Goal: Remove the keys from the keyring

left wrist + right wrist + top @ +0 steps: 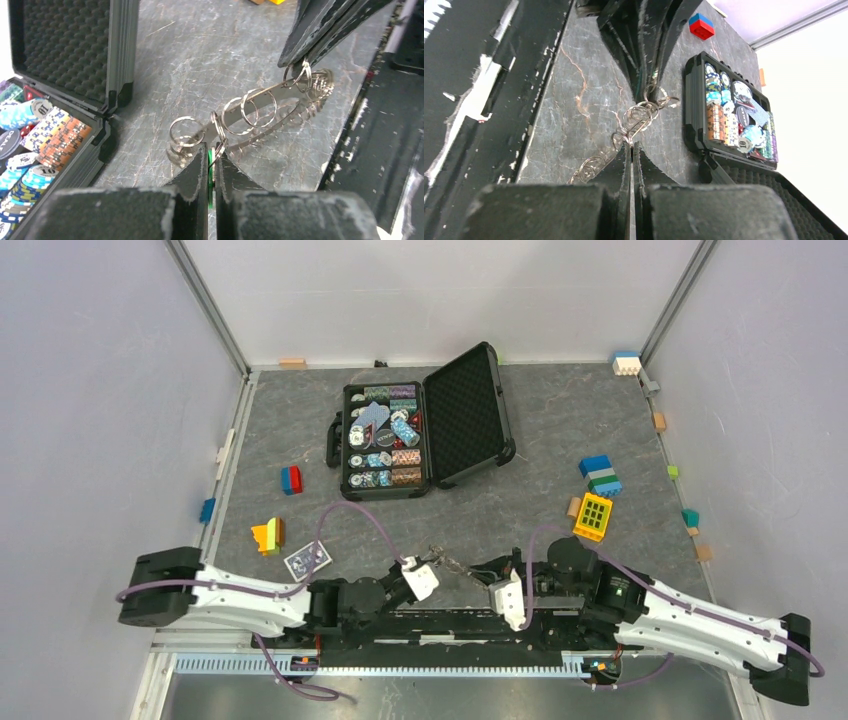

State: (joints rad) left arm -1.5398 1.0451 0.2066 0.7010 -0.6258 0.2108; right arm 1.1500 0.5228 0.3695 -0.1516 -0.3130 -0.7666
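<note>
The keyring (260, 102) is a thin silver hoop seen edge-on, stretched between my two grippers well above the grey table. Several small split rings (248, 111) hang along it; flat key blades are hard to make out. My left gripper (211, 150) is shut on the green-tagged key (210, 167) at the hoop's near end. My right gripper (631, 145) is shut on the hoop's other end (638, 117); its fingers (310, 35) show at top right in the left wrist view. In the top view the bundle (455, 562) hangs between the left gripper (437, 553) and the right gripper (476, 569).
An open black case (470, 415) of poker chips (385, 440) stands behind the grippers. A playing card (307, 560) and a yellow-orange block (268, 536) lie at the left. A yellow grid block (592, 516) and a blue-green stack (601, 476) lie at the right.
</note>
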